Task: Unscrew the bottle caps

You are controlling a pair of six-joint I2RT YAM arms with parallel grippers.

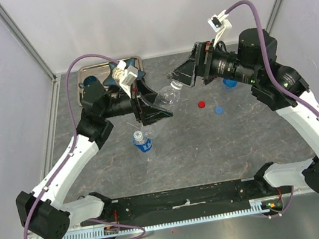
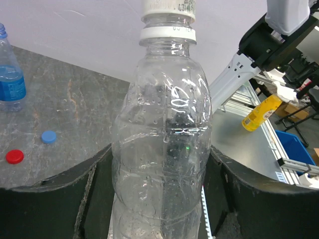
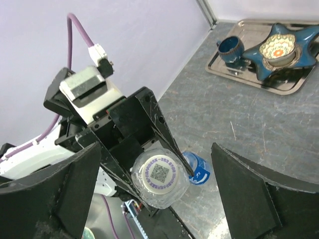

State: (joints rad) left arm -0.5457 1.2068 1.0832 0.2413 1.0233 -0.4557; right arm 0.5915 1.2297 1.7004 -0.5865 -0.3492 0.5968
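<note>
White cap sits on the neck of a clear plastic bottle, which the left gripper clamps around its body, holding it above the table and tilted toward the right arm. The right gripper faces the cap end-on, its fingers spread wide and not touching it. A red cap and a blue cap lie loose on the table, near each other, and a blue-labelled bottle stands upright near the left gripper.
</note>
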